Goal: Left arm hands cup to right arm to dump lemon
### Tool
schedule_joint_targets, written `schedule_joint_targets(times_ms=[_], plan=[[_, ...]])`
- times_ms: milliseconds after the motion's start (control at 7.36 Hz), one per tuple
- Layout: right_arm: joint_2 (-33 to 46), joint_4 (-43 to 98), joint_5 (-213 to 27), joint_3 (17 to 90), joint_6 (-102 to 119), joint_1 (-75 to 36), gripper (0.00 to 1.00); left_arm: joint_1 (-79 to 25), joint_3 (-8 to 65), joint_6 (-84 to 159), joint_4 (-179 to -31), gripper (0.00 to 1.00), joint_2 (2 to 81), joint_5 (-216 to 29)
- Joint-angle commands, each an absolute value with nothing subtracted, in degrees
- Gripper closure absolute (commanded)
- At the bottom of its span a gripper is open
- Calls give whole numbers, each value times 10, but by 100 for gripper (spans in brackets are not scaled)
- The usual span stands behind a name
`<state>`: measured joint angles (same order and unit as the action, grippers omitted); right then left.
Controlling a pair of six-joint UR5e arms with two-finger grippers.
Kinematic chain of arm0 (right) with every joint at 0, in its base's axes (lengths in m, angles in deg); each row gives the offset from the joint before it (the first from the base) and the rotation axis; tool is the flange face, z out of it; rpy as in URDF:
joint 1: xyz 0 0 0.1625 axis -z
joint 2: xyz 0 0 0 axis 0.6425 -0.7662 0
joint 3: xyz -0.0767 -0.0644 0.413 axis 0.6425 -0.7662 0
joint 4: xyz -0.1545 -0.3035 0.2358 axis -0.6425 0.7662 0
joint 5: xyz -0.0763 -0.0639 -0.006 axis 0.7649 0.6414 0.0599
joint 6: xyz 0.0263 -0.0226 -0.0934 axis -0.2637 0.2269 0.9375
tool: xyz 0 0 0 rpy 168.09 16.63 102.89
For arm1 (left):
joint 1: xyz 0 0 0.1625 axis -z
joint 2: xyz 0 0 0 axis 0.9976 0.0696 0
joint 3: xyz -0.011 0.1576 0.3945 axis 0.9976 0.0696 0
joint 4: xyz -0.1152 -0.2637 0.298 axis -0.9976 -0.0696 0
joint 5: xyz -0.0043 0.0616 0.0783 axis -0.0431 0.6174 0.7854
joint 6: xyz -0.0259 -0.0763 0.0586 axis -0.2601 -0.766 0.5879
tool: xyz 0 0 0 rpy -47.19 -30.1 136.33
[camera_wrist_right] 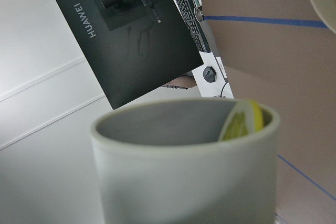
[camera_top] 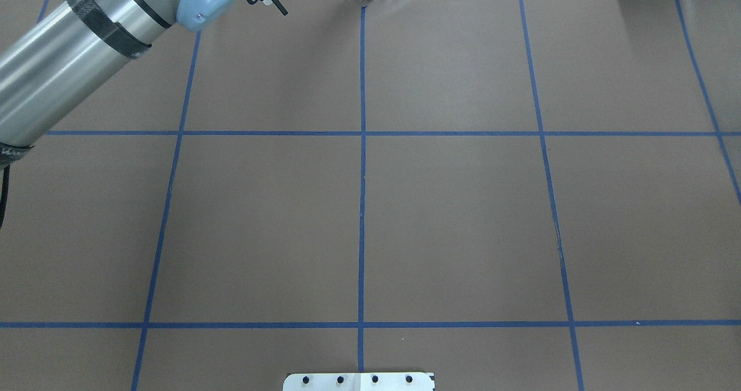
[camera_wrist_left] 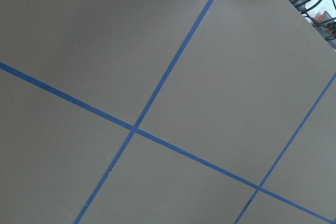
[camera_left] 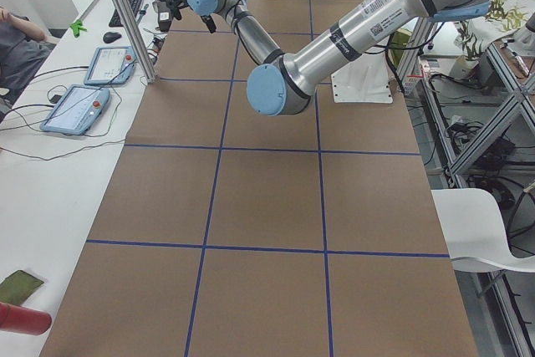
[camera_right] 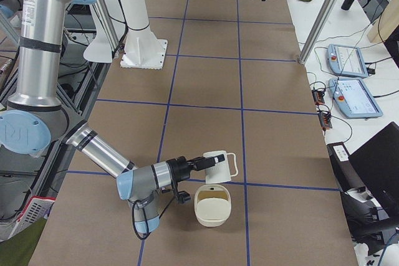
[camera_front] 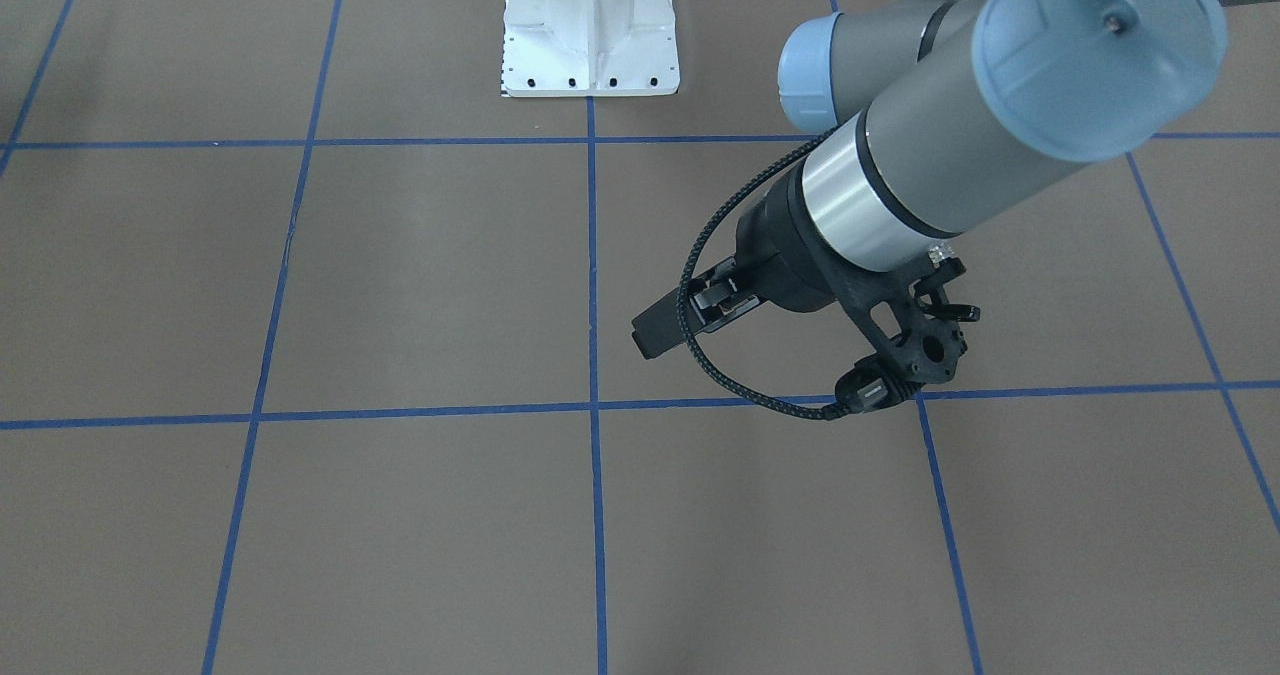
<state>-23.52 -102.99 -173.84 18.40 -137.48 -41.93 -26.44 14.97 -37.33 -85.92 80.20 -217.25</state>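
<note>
Left pincer (camera_front: pixel 660 332): released, fingers apart, holding and touching nothing. It hangs over the table (camera_front: pixel 400 285) and points toward 8 o'clock in the front-facing view, just at 1 o'clock of a crossing of blue tape lines (camera_front: pixel 595 407).
Left arm (camera_front: pixel 920 155): enters that view from 2 o'clock, with a braided cable looping under the wrist.
Right pincer (camera_right: pixel 211 162): at the cup, its dark fingers against the white wall. It shows only from the table's end, so I cannot tell how firmly it is clenched.
Right arm (camera_right: pixel 100 149): low over the near end of the table, with the forearm pointing toward 4 o'clock in the right-side view.
Cup (camera_right: pixel 219 167): at the right pincer's tip, off the table, tipped well off upright, with its handle toward 3 o'clock. It is well apart from the left pincer.
Lemon (camera_wrist_right: pixel 242 121): inside the cup, leaning on the inner wall at the rim, at about 2 o'clock of the mouth in the right wrist view.
Cream container (camera_right: pixel 212 219): on the table just at 6 o'clock of the cup. Its inside is tan and its contents are unclear.
</note>
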Motion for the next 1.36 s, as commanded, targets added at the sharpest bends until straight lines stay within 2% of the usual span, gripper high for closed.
schedule_joint_targets(times_ms=[0,1223], plan=[[-239,-1044,-1734,182,-1422,-419,100,-265,150,-373,-859,0,803,-2169],[-236,-1075,-1702,178,-1542,-419,99,-269,150,-372,-859,0,804,-2157]])
